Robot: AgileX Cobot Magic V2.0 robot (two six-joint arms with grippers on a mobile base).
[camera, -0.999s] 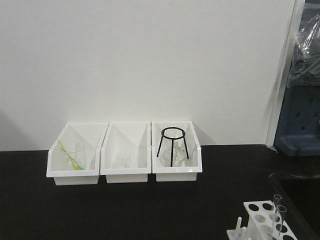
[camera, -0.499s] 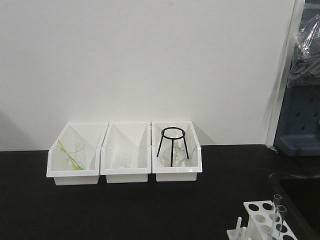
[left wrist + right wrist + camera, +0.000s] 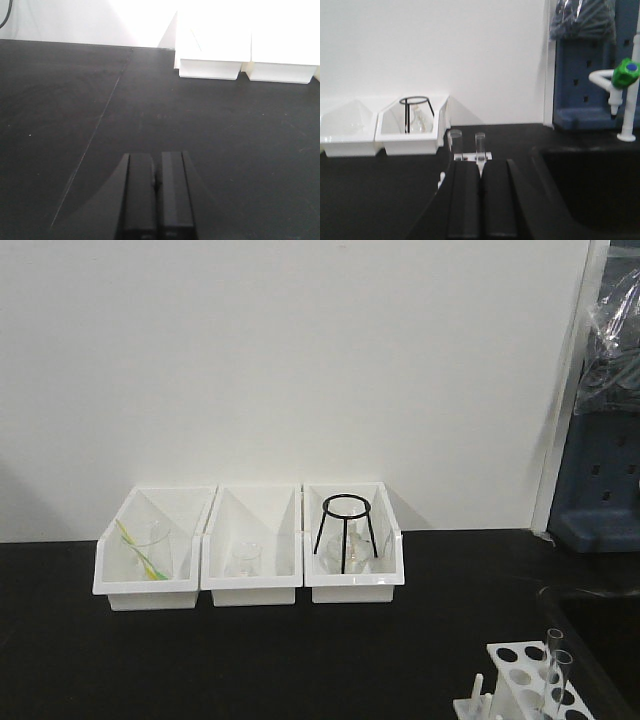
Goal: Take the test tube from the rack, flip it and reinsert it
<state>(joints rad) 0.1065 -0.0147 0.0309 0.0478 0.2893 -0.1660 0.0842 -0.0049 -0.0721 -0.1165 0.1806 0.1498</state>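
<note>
rack (image 3: 525,680) at 5 o'clock on table (image 3: 250,660), 2 tubes (image 3: 556,672) upright in it. left gripper (image 3: 156,200) & right gripper (image 3: 480,200) both closed, holding nothing.

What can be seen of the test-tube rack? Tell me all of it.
The rack is white plastic, cut off by the front view's lower right corner. Its flat top plate has rows of round holes; short upright pegs stand along its left side. It sits on the black table, holding two clear upright test tubes.
</note>
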